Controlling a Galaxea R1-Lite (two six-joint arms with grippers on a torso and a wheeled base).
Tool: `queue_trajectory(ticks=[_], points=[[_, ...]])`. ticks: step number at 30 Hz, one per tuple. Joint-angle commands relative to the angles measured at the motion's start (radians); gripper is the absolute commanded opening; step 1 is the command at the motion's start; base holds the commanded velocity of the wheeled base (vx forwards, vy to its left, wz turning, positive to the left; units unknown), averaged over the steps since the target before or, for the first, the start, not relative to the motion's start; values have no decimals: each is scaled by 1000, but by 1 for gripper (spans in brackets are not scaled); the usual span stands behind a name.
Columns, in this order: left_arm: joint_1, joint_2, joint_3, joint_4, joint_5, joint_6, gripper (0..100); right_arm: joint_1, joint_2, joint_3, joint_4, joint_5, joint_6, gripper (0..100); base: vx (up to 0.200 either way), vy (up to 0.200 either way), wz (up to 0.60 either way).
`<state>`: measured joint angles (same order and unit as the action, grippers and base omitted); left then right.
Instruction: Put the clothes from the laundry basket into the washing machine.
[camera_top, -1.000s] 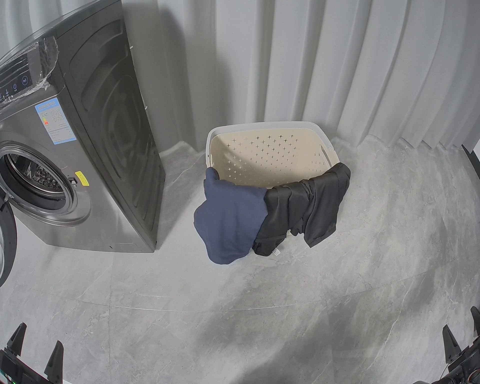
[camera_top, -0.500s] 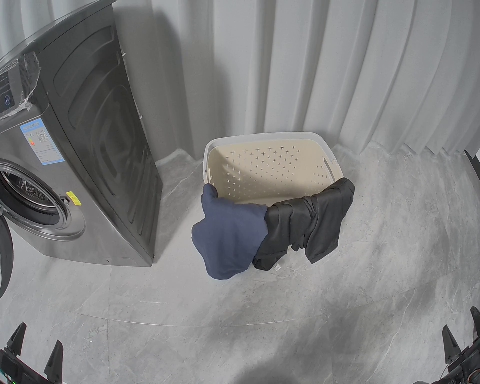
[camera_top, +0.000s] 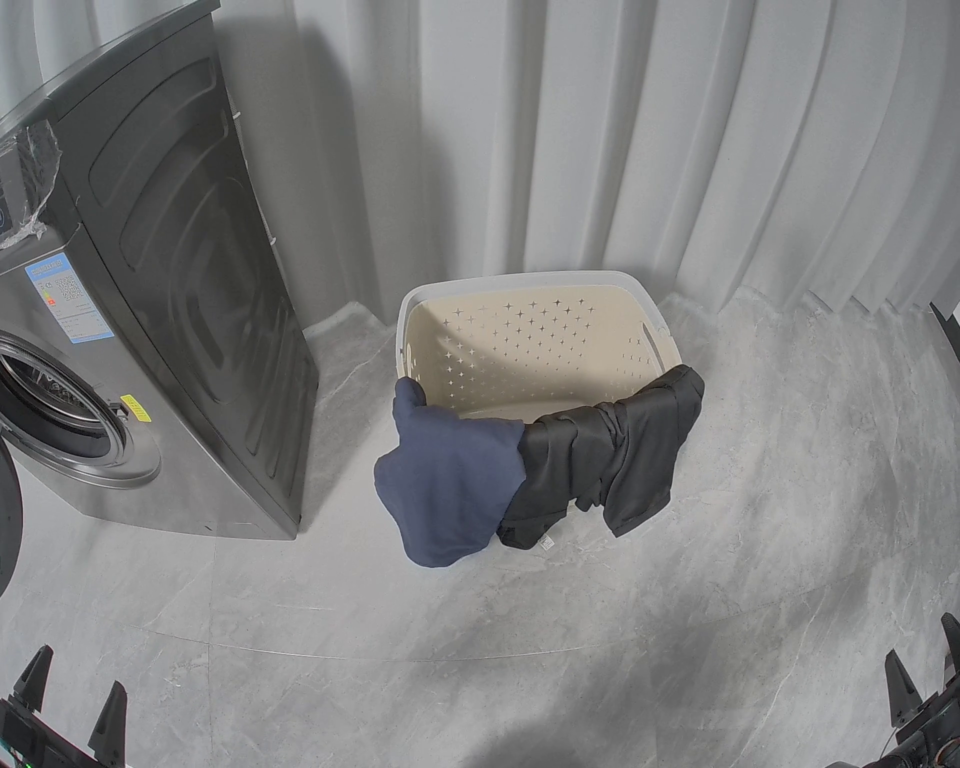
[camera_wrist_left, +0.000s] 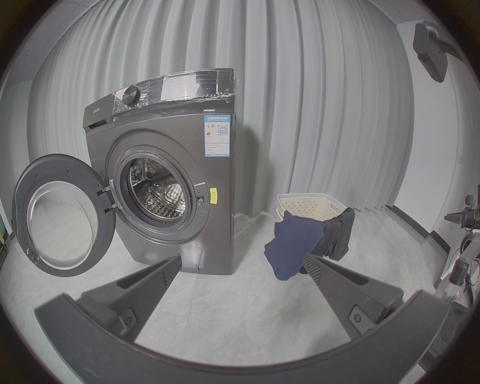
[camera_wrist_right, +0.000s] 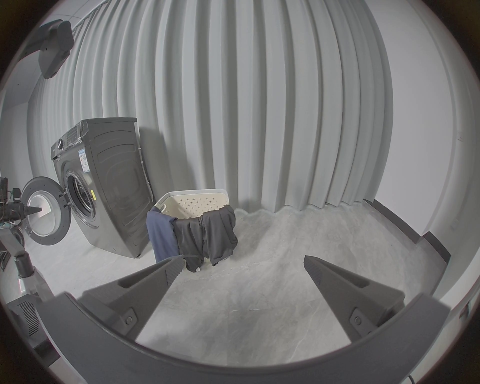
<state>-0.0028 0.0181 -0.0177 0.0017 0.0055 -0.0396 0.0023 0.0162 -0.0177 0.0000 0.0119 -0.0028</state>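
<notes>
Clothes (camera_wrist_left: 295, 242) hang over the near rim of the laundry basket (camera_top: 530, 281), and none is in the washing machine (camera_top: 180, 300).

Nearest, the left gripper (camera_top: 77, 678) sits low at the left edge of the head view. Its two dark fingers are spread wide and hold nothing. The right gripper (camera_top: 920, 645) sits low at the right edge, its fingers also spread wide with nothing between them. Both are well apart from the basket, with pale grey marbled floor (camera_top: 500, 650) between.

Farther off, a navy blue garment (camera_top: 445, 490) drapes over the left part of the basket's near rim and hangs down its outer wall. A black garment (camera_top: 600, 455) touches it on the right, bunched along the rim, with one flap over the right corner. A small white tag (camera_top: 546, 543) shows at its lower hem. The basket is cream inside with a white rim, and its walls are pierced with star-shaped holes.

To the left of the basket, near it but not touching, stands the dark grey front-loading washing machine. Its round door (camera_wrist_left: 60, 215) is swung fully open, showing the steel drum (camera_wrist_left: 157, 192). A blue label (camera_wrist_left: 217, 136) and a yellow sticker (camera_wrist_left: 213, 195) are on its front.

Behind everything hangs a white pleated curtain (camera_top: 600, 130).
</notes>
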Motion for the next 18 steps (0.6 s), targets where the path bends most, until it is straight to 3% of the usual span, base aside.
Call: queue_trajectory(ticks=[1,11,18], points=[[0,-12,15,0,1,0,100,1,-16,18,0,0,0,100,0,0,0],[0,-12,15,0,1,0,100,1,-16,18,0,0,0,100,0,0,0],[0,-12,15,0,1,0,100,1,-16,18,0,0,0,100,171,0,0]])
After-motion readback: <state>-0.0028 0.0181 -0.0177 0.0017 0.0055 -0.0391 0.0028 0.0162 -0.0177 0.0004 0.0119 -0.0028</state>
